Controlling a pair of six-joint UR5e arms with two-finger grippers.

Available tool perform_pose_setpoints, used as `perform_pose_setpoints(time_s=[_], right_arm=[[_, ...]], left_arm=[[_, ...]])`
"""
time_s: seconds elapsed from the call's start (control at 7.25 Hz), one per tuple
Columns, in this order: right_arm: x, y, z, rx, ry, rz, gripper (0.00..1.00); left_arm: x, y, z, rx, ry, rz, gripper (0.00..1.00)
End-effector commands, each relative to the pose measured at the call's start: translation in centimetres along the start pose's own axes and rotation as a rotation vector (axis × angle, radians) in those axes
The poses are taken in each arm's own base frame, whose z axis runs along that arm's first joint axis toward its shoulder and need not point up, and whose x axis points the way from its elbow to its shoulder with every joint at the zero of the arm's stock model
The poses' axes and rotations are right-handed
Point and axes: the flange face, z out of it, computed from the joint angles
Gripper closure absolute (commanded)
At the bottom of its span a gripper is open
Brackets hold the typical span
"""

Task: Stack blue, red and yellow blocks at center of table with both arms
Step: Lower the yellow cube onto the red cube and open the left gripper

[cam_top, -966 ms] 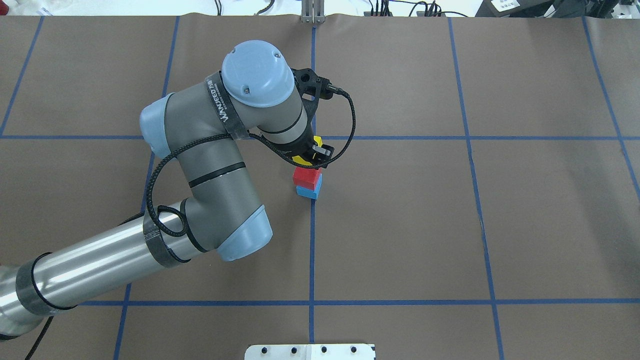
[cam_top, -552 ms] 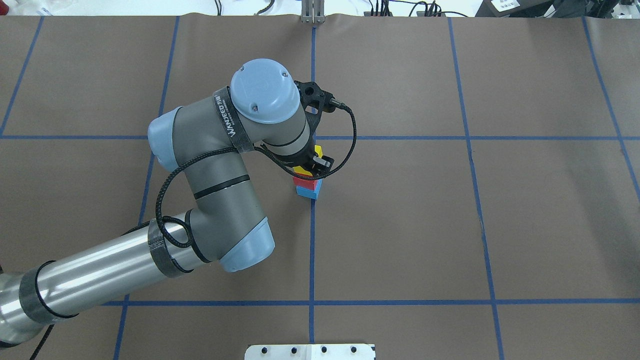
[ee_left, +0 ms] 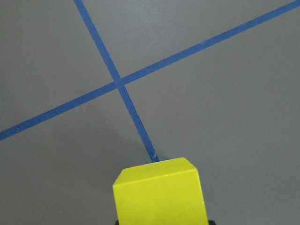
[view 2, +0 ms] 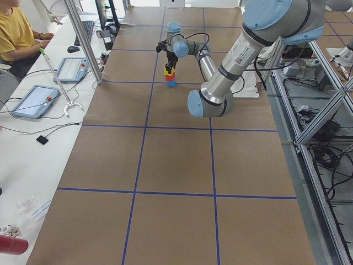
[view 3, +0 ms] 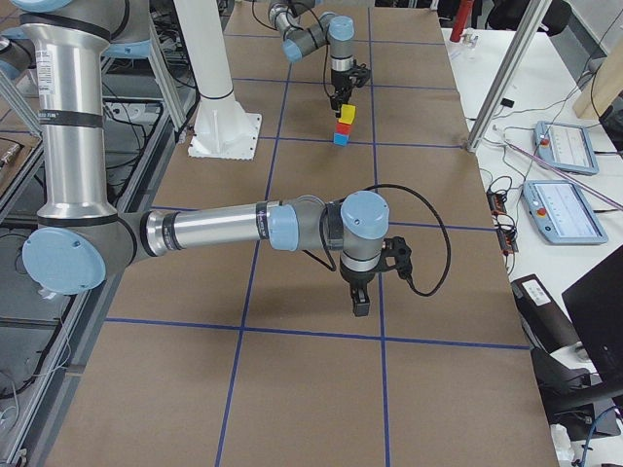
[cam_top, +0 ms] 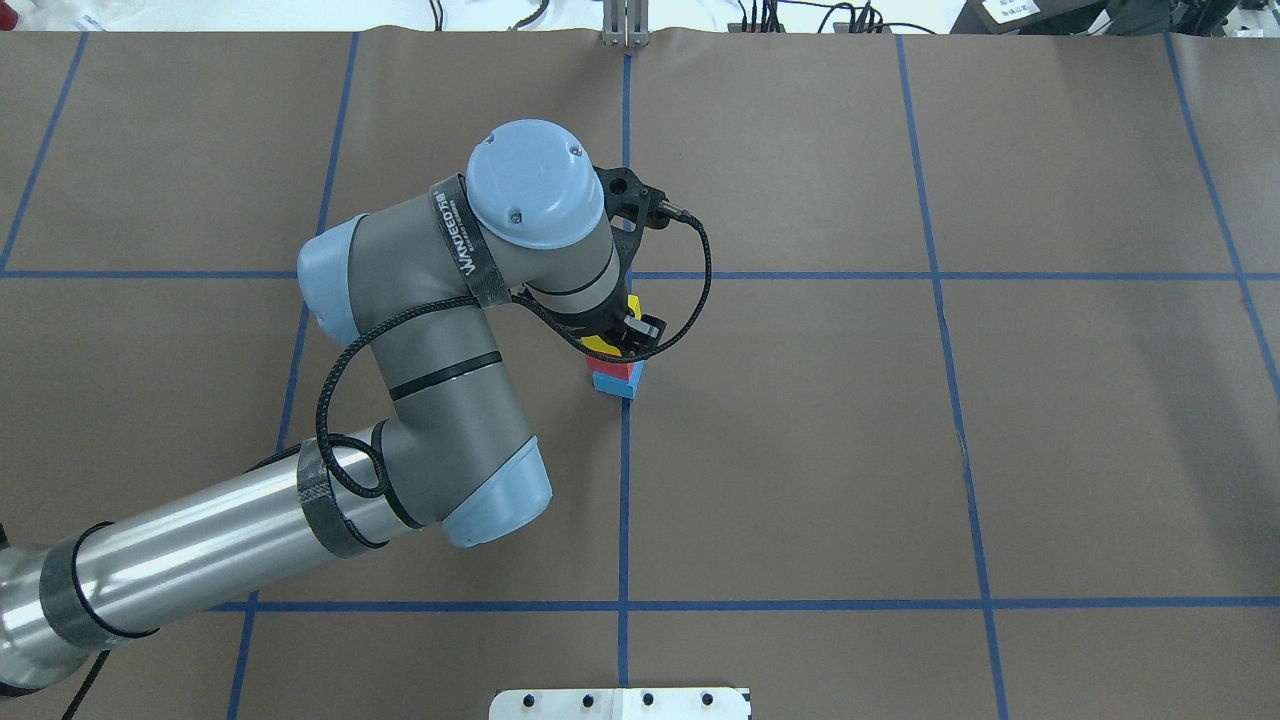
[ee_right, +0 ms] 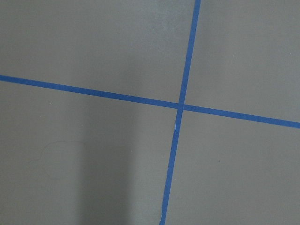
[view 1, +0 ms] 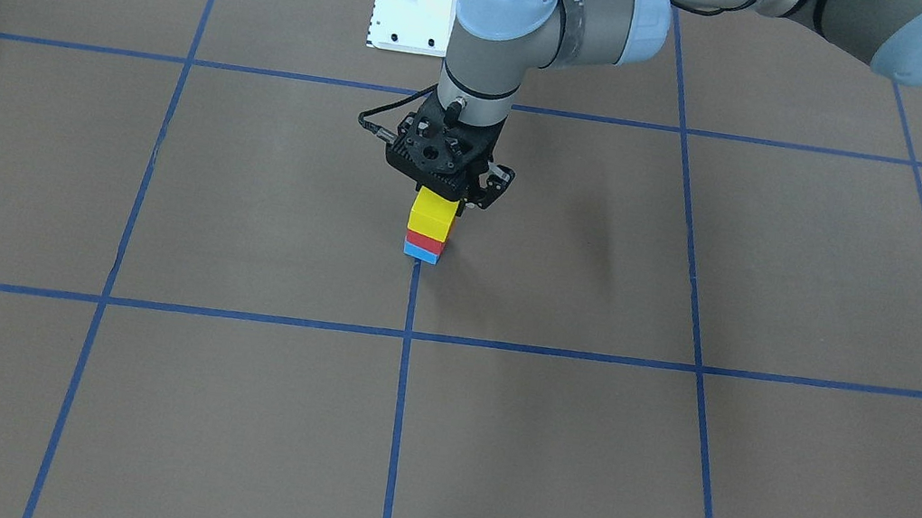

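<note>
Wide brown surface (cam_top: pixel 800 450): matt, paper-like, with thin blue tape lines (cam_top: pixel 623 500). Small yellow cube (view 1: pixel 432 211), red cube (view 1: pixel 424 242), sky-blue cube (view 1: pixel 420 254): smooth, matt. Left arm's silver tube (cam_top: pixel 200 540): shiny metal.

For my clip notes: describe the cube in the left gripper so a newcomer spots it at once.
Near the middle of the brown table, by a blue tape line, stands a column of three cubes. The left gripper holds the yellow block at its top, above the red block and blue block.
</note>
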Motion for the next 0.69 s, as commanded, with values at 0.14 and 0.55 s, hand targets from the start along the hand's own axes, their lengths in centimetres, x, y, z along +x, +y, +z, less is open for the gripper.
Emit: perform_pose_setpoints(time_s=[0.14, 0.55], right_arm=[[-0.02, -0.04, -0.03, 0.001, 0.000, -0.001, 0.00], [-0.02, -0.04, -0.03, 0.001, 0.000, -0.001, 0.00]], left_arm=[[0.04, -0.02, -0.03, 0.000, 0.000, 0.001, 0.90], [0.35, 0.29, 0.26, -0.003, 0.000, 0.006, 0.56]])
